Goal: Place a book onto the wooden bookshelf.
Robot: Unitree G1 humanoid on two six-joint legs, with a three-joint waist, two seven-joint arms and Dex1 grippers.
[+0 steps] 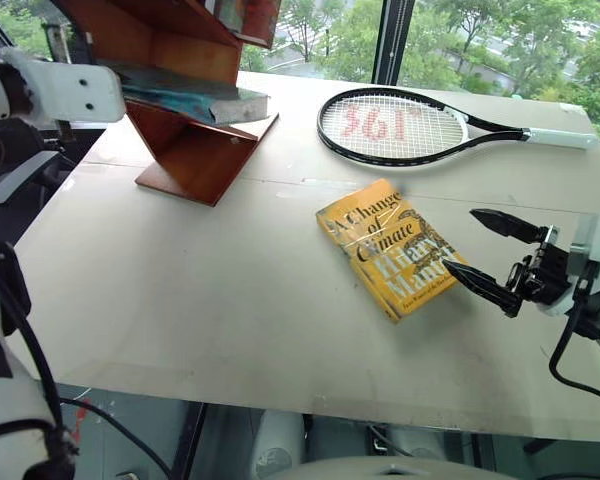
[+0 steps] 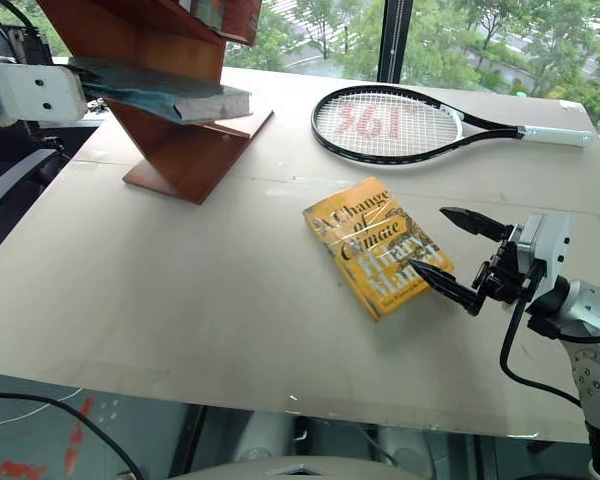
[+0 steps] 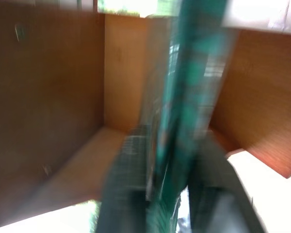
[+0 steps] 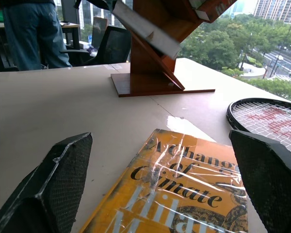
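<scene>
At the far left of the tabletop (image 1: 180,300), the left end effector (image 3: 177,194) reaches into the bookshelf (image 1: 195,150), a reddish-brown zigzag of slanted boards on a flat base. The book (image 1: 195,100), a thick teal hardcover, lies on one slanted board with its page edge jutting out toward the middle of the tabletop. In the blurred left wrist view the two black fingers (image 3: 123,189) stand on either side of the book's edge; whether they are gripping it or have let go cannot be told. The book looks stiff and fairly heavy, and its glossy wrapped cover is probably slippery, so the safest hold is likely across the covers near the spine. Toward the right, a yellow book (image 1: 390,248) lies flat near the centre, with a racket (image 1: 420,128) beyond it by the window. At the far right, the right end effector (image 1: 488,254) hovers just beside the yellow book, released, fingers spread wide, holding nothing.
</scene>
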